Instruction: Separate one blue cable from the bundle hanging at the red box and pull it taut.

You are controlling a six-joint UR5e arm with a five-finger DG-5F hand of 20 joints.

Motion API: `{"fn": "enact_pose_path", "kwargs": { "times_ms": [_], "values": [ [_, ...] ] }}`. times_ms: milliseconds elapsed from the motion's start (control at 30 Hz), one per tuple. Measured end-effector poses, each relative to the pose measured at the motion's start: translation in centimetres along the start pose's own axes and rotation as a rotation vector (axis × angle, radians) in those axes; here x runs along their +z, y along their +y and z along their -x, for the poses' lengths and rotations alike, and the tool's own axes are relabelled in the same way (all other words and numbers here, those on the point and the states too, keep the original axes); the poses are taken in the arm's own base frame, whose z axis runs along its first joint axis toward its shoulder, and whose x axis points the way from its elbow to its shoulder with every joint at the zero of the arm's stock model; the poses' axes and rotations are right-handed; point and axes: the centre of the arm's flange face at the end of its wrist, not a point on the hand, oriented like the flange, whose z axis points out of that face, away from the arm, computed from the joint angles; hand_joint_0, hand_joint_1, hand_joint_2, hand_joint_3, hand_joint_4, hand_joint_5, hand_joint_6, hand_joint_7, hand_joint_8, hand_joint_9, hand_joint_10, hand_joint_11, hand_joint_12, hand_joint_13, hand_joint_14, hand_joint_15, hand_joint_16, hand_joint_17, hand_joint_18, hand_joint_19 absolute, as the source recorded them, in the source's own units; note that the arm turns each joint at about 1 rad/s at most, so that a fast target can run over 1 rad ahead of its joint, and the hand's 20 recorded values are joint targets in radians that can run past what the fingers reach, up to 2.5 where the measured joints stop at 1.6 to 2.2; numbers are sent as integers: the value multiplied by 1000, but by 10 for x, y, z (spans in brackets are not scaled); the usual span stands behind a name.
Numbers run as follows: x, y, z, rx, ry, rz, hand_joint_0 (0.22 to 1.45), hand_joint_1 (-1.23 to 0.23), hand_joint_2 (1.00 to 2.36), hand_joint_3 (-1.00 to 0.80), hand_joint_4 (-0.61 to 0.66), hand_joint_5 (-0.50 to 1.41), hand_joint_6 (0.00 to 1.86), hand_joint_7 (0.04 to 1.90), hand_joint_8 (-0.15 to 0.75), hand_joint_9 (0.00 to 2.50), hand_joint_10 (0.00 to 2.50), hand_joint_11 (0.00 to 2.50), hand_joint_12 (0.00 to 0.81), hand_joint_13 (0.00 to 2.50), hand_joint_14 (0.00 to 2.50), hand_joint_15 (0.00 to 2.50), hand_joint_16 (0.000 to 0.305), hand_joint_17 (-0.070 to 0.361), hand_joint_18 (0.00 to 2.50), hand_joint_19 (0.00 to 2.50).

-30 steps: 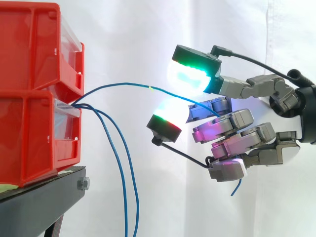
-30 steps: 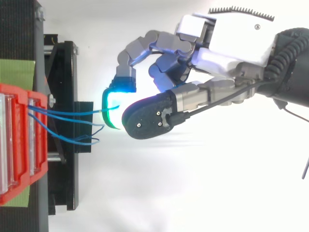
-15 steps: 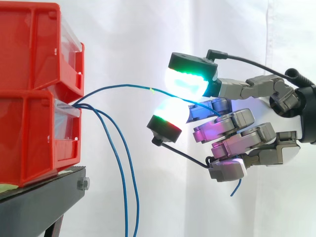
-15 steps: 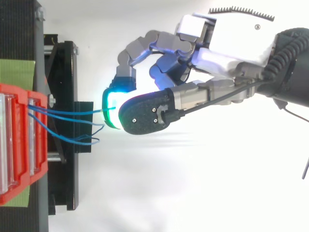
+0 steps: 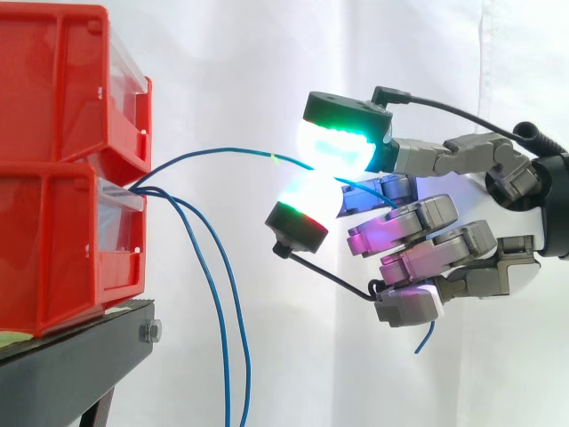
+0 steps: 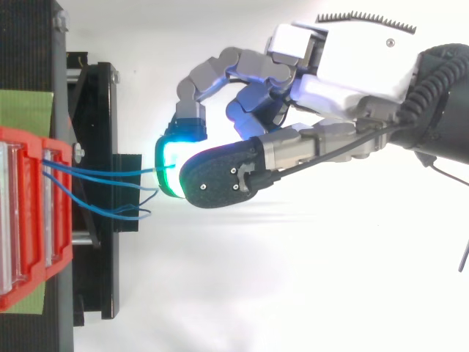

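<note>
Slightly lower than a second ago, the upper fingertip closes the hand (image 5: pixel 444 240) in a pinch on one blue cable (image 5: pixel 222 150). That cable runs from the red box (image 5: pixel 62 240), apart from the two others (image 5: pixel 222 356) hanging down. It still arcs, so pulling it taut remains.

I see one thin blue cable (image 5: pixel 222 150) bowing from the red box (image 5: pixel 53 240) at left into the hand (image 5: pixel 427 218). Two more blue strands (image 5: pixel 220 338) hang down beside the box.
</note>
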Motion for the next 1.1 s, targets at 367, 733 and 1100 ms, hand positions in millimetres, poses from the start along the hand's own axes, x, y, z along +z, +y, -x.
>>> {"fn": "enact_pose_path", "kwargs": {
  "times_ms": [367, 733, 1100],
  "values": [
    [-2, -8, 0, -10, 3, 2, 693, -673, 1026, -194, -200, -221, 952, 1092, 244, 918, 2438, 1366, 292, 1300, 1702, 1132, 44, 100, 1014, 1143],
    [0, -7, -1, -14, 3, 25, 692, -674, 1027, -191, -185, -218, 951, 1085, 248, 920, 2398, 1363, 295, 1299, 1645, 1146, 45, 100, 998, 1134],
    [0, -7, -1, -14, 2, 24, 692, -675, 1027, -194, -179, -217, 950, 1086, 253, 925, 2365, 1342, 296, 1303, 1613, 1164, 45, 101, 988, 1124]
  ]
}}
